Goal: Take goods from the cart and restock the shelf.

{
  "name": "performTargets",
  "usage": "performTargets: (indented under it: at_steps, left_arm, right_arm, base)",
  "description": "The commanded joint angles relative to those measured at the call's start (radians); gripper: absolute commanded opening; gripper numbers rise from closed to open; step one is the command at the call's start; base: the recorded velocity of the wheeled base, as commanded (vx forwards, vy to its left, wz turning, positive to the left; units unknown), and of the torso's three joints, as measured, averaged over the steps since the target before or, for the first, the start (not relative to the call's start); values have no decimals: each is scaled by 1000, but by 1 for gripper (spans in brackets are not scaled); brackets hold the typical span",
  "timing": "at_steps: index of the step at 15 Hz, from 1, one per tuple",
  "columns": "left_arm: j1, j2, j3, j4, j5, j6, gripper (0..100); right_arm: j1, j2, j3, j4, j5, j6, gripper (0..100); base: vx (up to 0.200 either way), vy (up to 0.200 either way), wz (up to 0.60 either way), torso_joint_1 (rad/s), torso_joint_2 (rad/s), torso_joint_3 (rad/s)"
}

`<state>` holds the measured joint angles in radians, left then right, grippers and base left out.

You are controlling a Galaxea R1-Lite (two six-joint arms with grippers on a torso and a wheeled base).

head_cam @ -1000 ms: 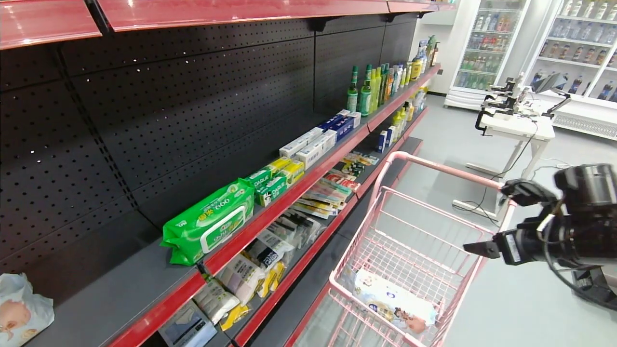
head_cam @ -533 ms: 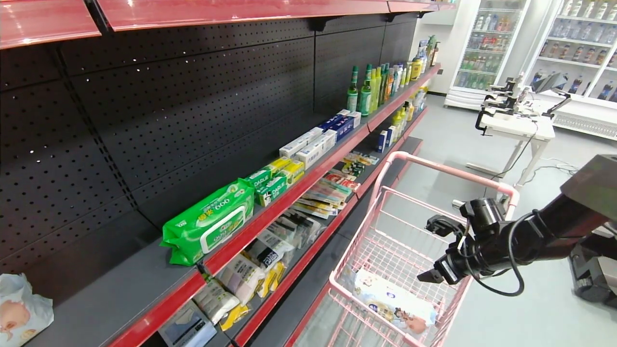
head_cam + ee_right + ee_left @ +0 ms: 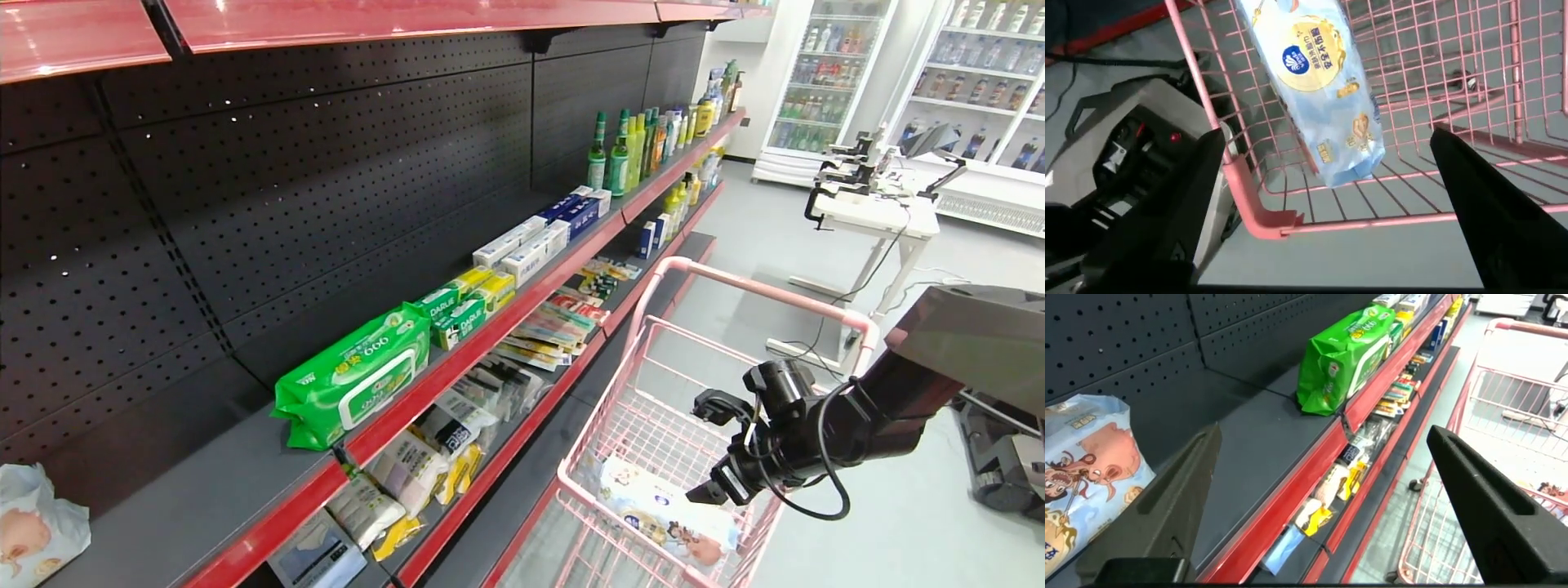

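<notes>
- The right arm comes in from the right and slants down over the rim of the pink cart (image 3: 759, 290). Its right hand (image 3: 709, 488) is poised above the pale wipes pack (image 3: 665, 514) lying on the cart's floor.
- The right hand's fingers are spread wide, with nothing between them.
- The left hand (image 3: 1323, 433) hangs over the shelf (image 3: 204, 490), fingers wide apart and empty.
- A baby-print pack (image 3: 33, 523) on the shelf is cut off at the edge.

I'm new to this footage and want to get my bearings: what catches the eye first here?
A pink cart stands beside the long shelf, holding one pale blue pack. The right gripper hangs above that pack, jaws open. On the shelf, a bright green pack lies at the front edge.
</notes>
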<state>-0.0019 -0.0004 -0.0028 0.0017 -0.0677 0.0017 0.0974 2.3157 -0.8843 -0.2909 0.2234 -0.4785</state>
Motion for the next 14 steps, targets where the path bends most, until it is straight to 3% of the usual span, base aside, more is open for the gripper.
performTargets:
  at_steps: [1,14]
  left_arm:
    - [0,0,0,0,0,0,100]
    - [0,0,0,0,0,0,100]
  right_arm:
    - [2,10,-1,-1,1,-3,100]
    - [-16,27,16,-1,20,-175,100]
  base:
    - [0,0,0,-66,56,46]
    - [0,0,0,-103,228,123]
